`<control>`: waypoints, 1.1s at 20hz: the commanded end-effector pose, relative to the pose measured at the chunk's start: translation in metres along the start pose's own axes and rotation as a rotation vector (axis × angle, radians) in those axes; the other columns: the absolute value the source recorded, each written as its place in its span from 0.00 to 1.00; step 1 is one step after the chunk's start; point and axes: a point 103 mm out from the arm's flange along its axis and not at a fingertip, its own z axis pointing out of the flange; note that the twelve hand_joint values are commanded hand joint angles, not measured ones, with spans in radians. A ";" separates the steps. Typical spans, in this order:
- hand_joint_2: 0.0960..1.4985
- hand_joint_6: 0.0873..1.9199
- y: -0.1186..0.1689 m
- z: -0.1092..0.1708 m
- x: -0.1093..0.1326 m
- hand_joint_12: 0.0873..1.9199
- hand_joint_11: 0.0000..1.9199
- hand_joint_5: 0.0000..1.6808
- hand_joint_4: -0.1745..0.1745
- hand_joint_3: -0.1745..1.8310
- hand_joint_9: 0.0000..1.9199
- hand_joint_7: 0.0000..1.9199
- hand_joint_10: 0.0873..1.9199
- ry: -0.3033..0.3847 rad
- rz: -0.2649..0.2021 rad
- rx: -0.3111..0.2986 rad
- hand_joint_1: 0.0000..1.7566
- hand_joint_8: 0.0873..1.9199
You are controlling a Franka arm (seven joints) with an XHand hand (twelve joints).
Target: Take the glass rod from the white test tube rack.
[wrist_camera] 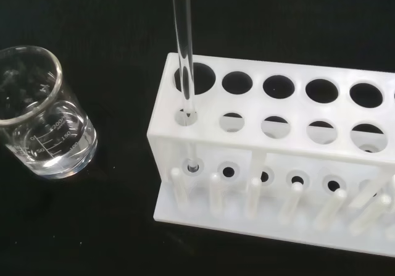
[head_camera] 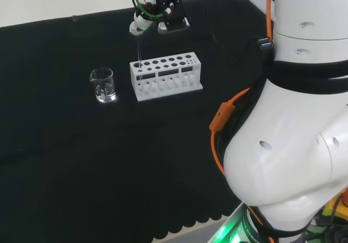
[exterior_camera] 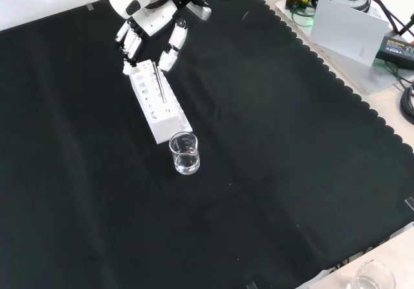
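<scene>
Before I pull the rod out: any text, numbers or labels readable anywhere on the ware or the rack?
Beaker: white scale marks with numerals on its wall, seen in the wrist view; 50, 100, 150 and 200 can be read.
White test tube rack: no text or numbers visible.
Glass rod: no markings.
Black cloth: no print.

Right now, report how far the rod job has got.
Done: the hand is above the rack, at the rod's top end. In hand: the rod's lower end sits in a corner hole nearest the beaker. Left: lift it clear of the rack.
</scene>
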 end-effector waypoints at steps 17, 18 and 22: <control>0.80 0.46 -0.001 0.007 0.009 0.67 0.26 0.32 0.22 0.00 0.45 0.36 0.27 -0.021 -0.022 0.008 0.43 0.34; 0.80 0.46 -0.001 0.007 0.010 0.66 0.30 0.33 0.22 0.00 0.48 0.36 0.27 -0.023 -0.024 0.006 0.44 0.33; 0.80 0.47 0.000 0.006 0.011 0.61 0.47 0.35 0.21 0.00 0.56 0.37 0.24 -0.015 -0.030 0.001 0.48 0.33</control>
